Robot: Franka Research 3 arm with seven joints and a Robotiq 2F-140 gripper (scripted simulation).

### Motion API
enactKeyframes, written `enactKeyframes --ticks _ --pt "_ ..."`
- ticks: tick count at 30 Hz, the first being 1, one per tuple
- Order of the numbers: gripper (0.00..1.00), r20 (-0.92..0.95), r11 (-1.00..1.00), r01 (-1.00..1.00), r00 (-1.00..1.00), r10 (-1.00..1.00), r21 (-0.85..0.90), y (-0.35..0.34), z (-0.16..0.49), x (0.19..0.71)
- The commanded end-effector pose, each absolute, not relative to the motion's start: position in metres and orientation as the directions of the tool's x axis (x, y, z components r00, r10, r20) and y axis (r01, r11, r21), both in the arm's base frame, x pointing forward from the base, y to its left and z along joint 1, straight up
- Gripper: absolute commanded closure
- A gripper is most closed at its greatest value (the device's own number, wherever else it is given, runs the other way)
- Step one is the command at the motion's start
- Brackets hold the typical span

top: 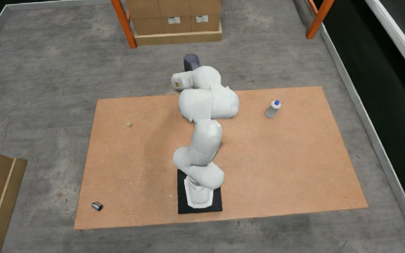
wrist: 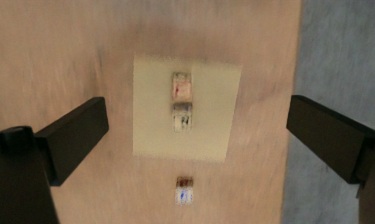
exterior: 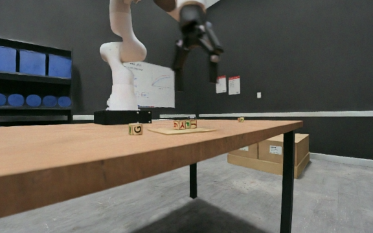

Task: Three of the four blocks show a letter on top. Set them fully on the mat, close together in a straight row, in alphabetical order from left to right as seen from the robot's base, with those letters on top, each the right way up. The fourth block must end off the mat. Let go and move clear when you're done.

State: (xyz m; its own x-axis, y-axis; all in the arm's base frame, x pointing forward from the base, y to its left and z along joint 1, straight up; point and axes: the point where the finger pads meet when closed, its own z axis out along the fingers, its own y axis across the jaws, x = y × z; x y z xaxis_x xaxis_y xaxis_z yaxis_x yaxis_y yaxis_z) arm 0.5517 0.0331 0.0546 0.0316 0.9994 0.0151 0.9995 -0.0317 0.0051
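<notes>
My gripper (exterior: pixel 196 85) (wrist: pixel 197 112) is wide open and empty, high above the mat (exterior: pixel 164 131) (wrist: pixel 153 140). Two blocks stand on the mat in a straight line, close together. The left one as seen from the base, a block with a red letter on top (exterior: pixel 191 123) (wrist: pixel 182 91), looks like the L. The other, with a dark letter on top (exterior: pixel 179 125) (wrist: pixel 182 120), looks like the P; the wrist view is blurred. A third block (exterior: pixel 136 129) (wrist: pixel 184 192) is off the mat to the right, with a blurred blue mark on top. The fourth block (top: pixel 129 124) (exterior: pixel 241 120) lies far left; its top is unreadable.
A white bottle with a blue cap (top: pixel 273 109) stands at the far right of the table. A small dark object (top: pixel 97 206) lies at the near left. The arm hides the mat in the top view. The table's far edge (wrist: pixel 290 130) runs beyond the mat.
</notes>
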Motion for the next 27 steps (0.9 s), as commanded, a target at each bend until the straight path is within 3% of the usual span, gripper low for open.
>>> enactKeyframes --ticks 1,8,27 --pt "0.00 0.009 -0.164 0.986 0.164 0.986 -0.002 0.093 0.055 0.559" --pt "0.00 0.007 -0.152 0.988 0.153 0.988 -0.011 0.096 0.051 0.556" --pt "0.00 0.013 -0.299 0.954 0.299 0.954 -0.006 0.220 0.054 0.553"
